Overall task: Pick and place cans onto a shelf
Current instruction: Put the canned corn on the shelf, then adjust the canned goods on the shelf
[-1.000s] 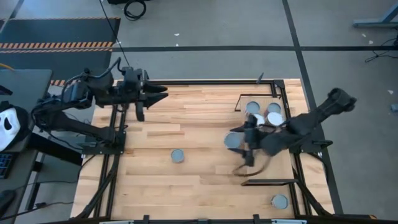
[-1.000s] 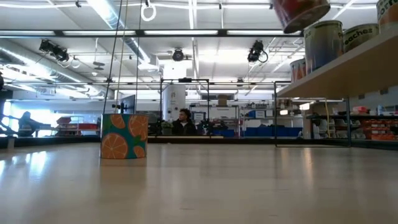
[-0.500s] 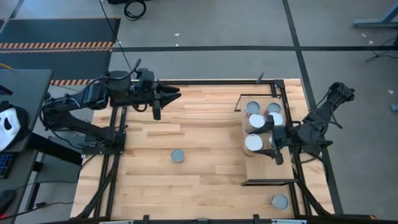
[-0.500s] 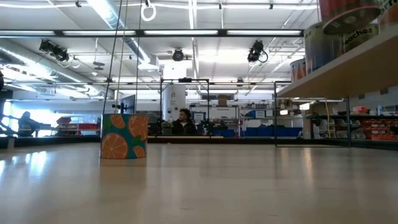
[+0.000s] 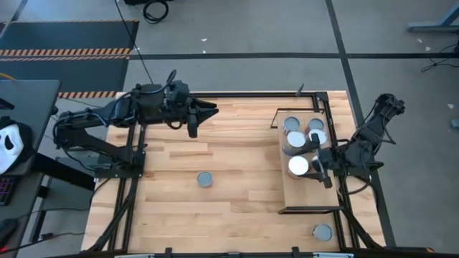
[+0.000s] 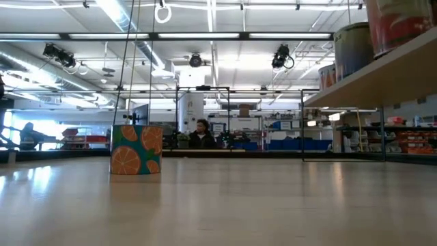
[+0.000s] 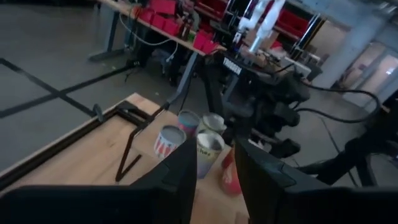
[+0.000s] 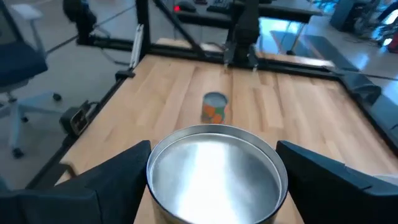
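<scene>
The shelf (image 5: 305, 197) is a small light-wood board in a black frame at the table's right. Several cans stand on it; the nearest, white-topped in the high view (image 5: 299, 166) and silver-topped in the right wrist view (image 8: 214, 171), stands upright between the fingers of my right gripper (image 5: 314, 167). The low view shows it red-sided (image 6: 399, 24) on the shelf's board (image 6: 382, 75). Two more cans stand on the tabletop, one mid-table (image 5: 205, 178), one near the front right corner (image 5: 323, 232). My left gripper (image 5: 204, 112) hovers by the far edge, open and empty (image 7: 214, 168). My right gripper's fingers (image 8: 121, 180) stand on either side of the can's wall, coming level from the table's right side. Whether they touch the wall I cannot tell. The can stands upright with its bottom on the shelf.
The shelf's black frame (image 5: 310, 209) borders its near end, where bare board lies. The other cans (image 5: 292, 140) crowd the shelf's far end. The orange-patterned can (image 8: 214, 107) stands alone on open tabletop. People and benches show in the room beyond.
My right gripper has gone toward the table's right edge and down, carrying the can from over the table onto the shelf; the can, tilted in the air before, now stands upright on the board. My left gripper has moved along the far edge toward the right.
</scene>
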